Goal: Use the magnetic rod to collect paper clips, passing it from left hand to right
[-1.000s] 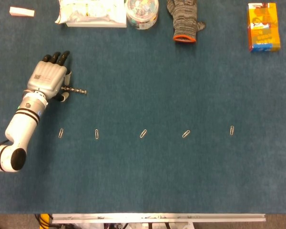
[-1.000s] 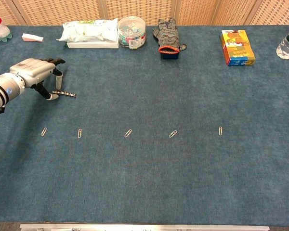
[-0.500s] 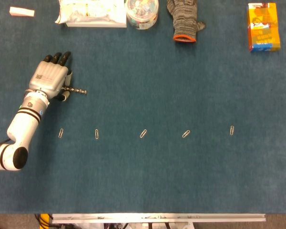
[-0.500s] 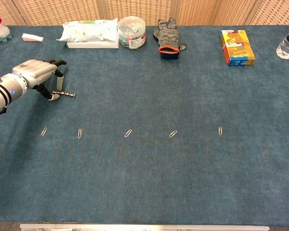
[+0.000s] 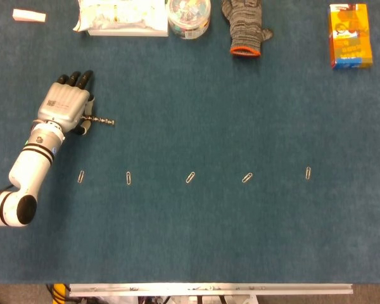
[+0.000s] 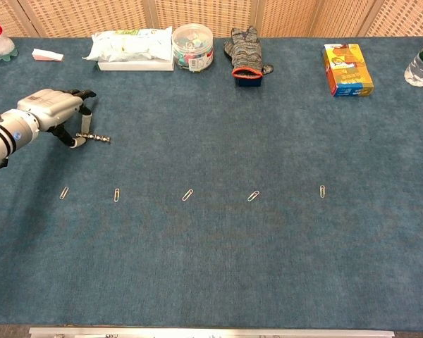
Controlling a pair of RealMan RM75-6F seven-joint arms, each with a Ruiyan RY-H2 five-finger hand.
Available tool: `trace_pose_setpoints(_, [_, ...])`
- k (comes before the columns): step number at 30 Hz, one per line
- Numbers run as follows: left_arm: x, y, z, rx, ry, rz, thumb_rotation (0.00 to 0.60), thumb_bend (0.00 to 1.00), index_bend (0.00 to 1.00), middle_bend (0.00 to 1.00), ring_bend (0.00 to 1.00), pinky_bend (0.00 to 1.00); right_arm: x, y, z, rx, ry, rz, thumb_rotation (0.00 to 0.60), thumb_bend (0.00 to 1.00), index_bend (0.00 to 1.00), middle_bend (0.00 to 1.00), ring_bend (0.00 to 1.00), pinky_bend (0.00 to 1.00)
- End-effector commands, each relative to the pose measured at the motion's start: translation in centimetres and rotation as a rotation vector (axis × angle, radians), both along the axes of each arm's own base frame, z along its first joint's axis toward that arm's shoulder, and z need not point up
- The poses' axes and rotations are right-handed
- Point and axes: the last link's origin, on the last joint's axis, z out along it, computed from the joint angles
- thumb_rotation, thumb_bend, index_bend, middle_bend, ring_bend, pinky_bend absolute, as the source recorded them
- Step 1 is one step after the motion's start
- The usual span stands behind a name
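Left hand (image 5: 66, 104) barely moved since a second ago; fingers (image 6: 84, 113) curled over magnetic rod (image 5: 101, 120), grip unconfirmed; paper clips (image 5: 190, 177) untouched on table (image 5: 240, 240).

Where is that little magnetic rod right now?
The magnetic rod lies on the blue table's left side in the head view, at the left hand, above the row of paper clips.

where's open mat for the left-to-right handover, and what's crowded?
Free: the wide mat between the back-edge items and the paper clips, right of the magnetic rod; also the band between clips and near table edge. Crowded: back edge, with wipes pack, tub, glove, orange box. Left hand sits at the rod.
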Motion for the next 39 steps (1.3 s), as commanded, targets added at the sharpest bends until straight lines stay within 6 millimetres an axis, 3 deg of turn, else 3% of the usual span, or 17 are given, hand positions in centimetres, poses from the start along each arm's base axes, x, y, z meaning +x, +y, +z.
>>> trace_pose_setpoints(1, [0.0, 0.0, 0.0, 0.000, 0.003, 0.000, 0.600, 0.33, 0.50, 0.00, 0.00, 0.11, 0.0, 0.0, 0.0, 0.000, 0.000, 0.000, 0.600, 0.14, 0.24, 0.14, 0.12, 0.31])
trace_pose_setpoints(19, [-0.4, -0.1, 0.0, 0.018, 0.014, -0.001, 0.600, 0.33, 0.62, 0.00, 0.00, 0.11, 0.0, 0.0, 0.1, -0.001, -0.003, 0.002, 0.600, 0.14, 0.24, 0.14, 0.12, 0.31])
trace_pose_setpoints(39, [0.5, -1.9, 1.8, 0.038, 0.017, -0.064, 0.600, 0.33, 0.63, 0.00, 0.00, 0.11, 0.1, 0.2, 0.1, 0.001, -0.006, 0.010, 0.600, 0.14, 0.24, 0.14, 0.12, 0.31])
